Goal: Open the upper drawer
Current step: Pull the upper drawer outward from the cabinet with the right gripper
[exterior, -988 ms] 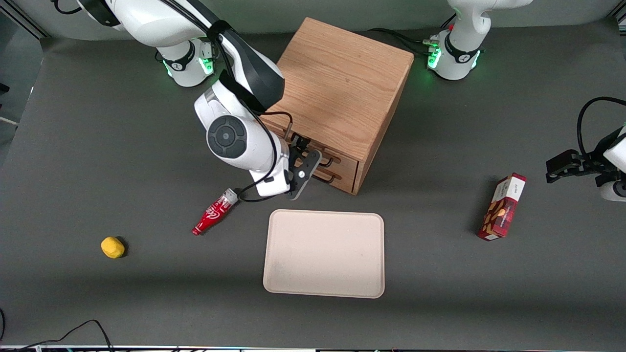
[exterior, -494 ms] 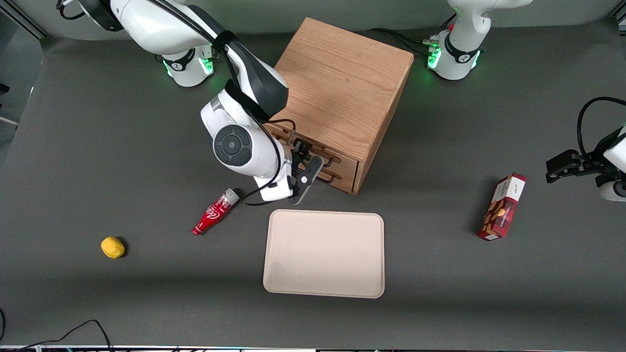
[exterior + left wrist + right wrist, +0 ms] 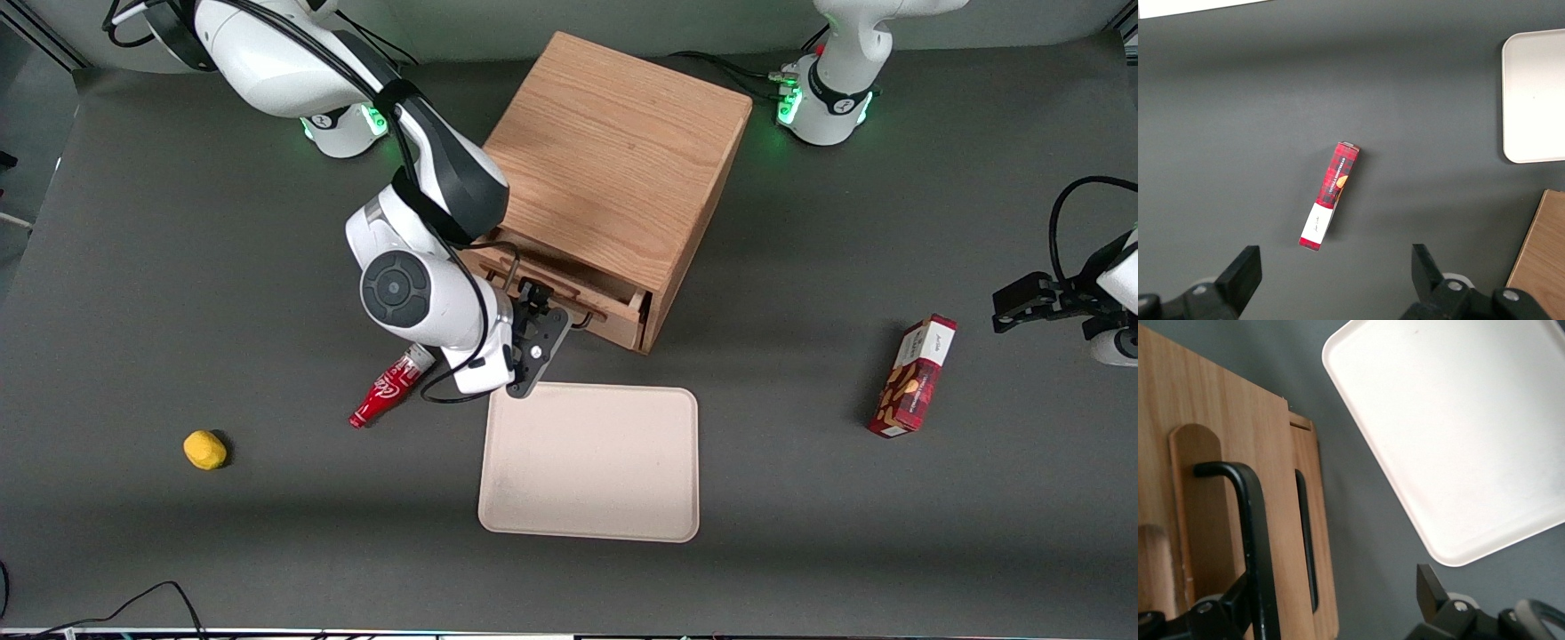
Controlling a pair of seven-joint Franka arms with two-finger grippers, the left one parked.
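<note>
The shallow light-oak upper drawer (image 3: 569, 298) stands pulled partway out of the front of the square oak cabinet (image 3: 613, 169), its top edge clear of the cabinet face; the cabinet serves as landmark for the rest. The right arm's black two-finger gripper (image 3: 553, 313) sits right at the drawer front, nearer the front camera than the cabinet; in the wrist view the thin black wire handle (image 3: 1255, 533) runs alongside one of the fingers (image 3: 1231, 613), while the other one stands well away from it, so the fingers are spread wide and not clamped on the bar. The matching lower drawer (image 3: 1310, 540) shows beneath with its own dark handle; the cream rectangular plastic tray (image 3: 589, 460) lies nearer the camera than the cabinet; the small red bottle (image 3: 389, 386) lies near the cabinet's front corner, toward the working arm's end.
</note>
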